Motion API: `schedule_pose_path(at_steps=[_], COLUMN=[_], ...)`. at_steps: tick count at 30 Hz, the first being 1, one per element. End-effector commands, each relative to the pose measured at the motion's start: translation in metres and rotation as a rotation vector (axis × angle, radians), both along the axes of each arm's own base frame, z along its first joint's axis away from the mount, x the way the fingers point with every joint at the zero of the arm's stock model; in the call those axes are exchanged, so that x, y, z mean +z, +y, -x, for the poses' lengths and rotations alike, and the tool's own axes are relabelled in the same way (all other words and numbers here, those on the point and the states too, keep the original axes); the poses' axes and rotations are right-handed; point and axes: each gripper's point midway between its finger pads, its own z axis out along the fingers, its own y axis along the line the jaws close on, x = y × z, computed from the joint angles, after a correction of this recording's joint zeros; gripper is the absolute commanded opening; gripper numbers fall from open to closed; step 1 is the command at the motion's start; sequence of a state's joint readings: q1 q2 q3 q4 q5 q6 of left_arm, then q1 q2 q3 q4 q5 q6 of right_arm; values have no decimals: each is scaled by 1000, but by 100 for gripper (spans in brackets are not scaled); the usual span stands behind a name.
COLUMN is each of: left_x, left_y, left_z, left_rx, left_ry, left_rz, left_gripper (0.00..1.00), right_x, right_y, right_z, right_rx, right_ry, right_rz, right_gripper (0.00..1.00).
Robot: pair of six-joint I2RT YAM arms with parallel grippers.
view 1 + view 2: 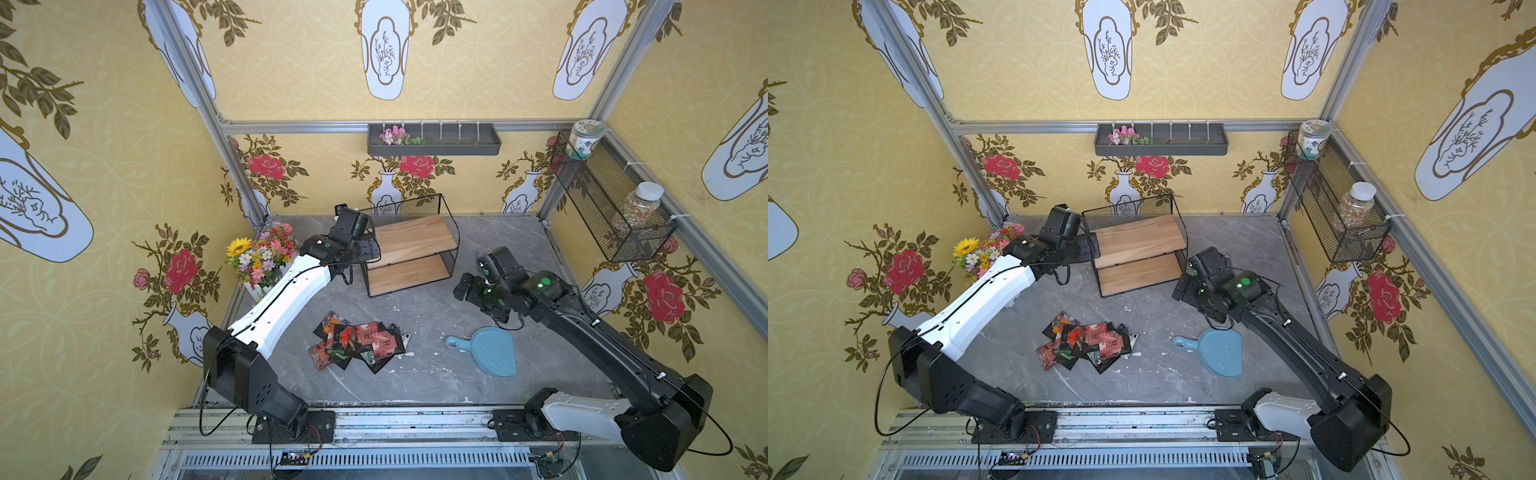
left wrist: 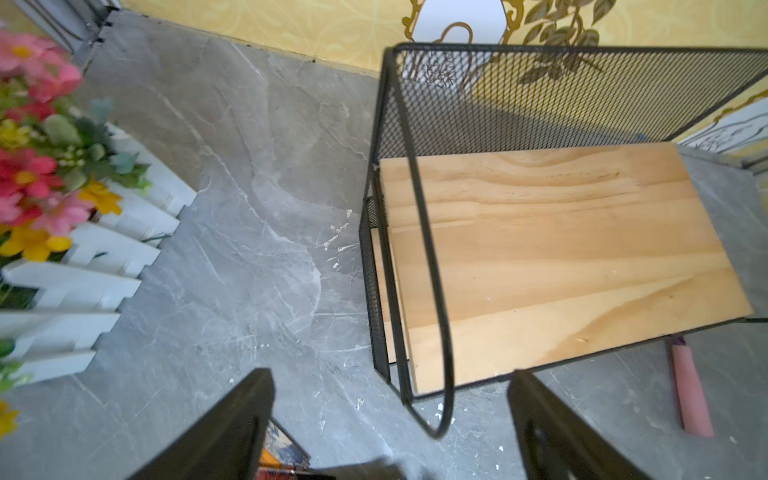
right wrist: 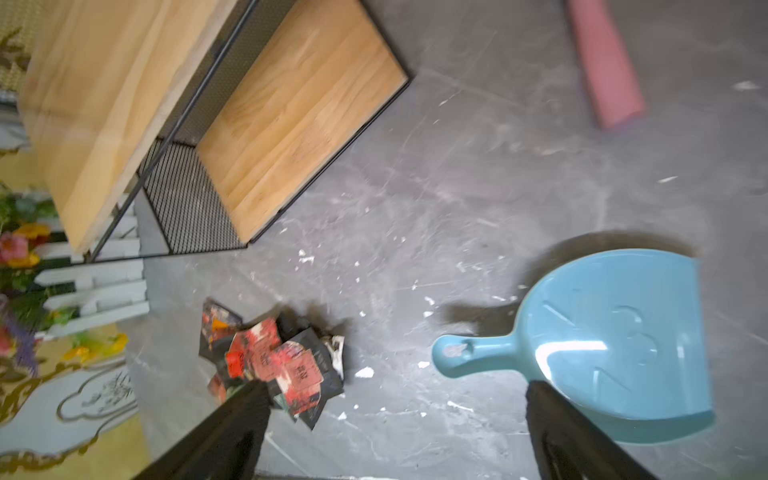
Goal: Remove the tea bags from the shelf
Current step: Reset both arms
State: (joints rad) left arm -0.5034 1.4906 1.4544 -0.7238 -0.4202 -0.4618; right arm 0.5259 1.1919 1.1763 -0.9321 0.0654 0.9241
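Note:
The shelf (image 1: 411, 249) (image 1: 1138, 253) stands at the back middle of the grey table, and both of its wooden boards are bare in every view. The tea bags (image 1: 357, 345) (image 1: 1088, 345) lie in a loose overlapping heap on the table in front of it, black with red and orange prints. My left gripper (image 1: 368, 251) (image 2: 390, 399) hangs open at the shelf's left end, above the table, holding nothing. My right gripper (image 1: 467, 286) (image 3: 395, 415) is open too, off the shelf's right front corner, over bare table between the tea bags (image 3: 270, 361) and the dustpan.
A blue dustpan (image 1: 490, 351) (image 3: 615, 340) lies right of the heap. A pink stick-like object (image 2: 690, 395) (image 3: 602, 62) lies right of the shelf. A flower pot with a white fence (image 1: 262, 257) stands at the left wall. A mesh basket with jars (image 1: 611, 199) hangs on the right wall.

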Motion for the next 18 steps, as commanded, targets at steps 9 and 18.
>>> schedule_pose_path(at_steps=[9, 18], left_x=[-27, -77], left_y=[50, 129], left_z=[62, 53], left_rx=[258, 387], left_ry=[-84, -316], left_rz=[159, -385], left_gripper=[100, 100], right_x=[28, -33], right_y=[-101, -132], right_z=[-43, -99], right_rx=[-238, -163], right_ry=[-242, -416], right_rz=[489, 693], right_gripper=[97, 97])
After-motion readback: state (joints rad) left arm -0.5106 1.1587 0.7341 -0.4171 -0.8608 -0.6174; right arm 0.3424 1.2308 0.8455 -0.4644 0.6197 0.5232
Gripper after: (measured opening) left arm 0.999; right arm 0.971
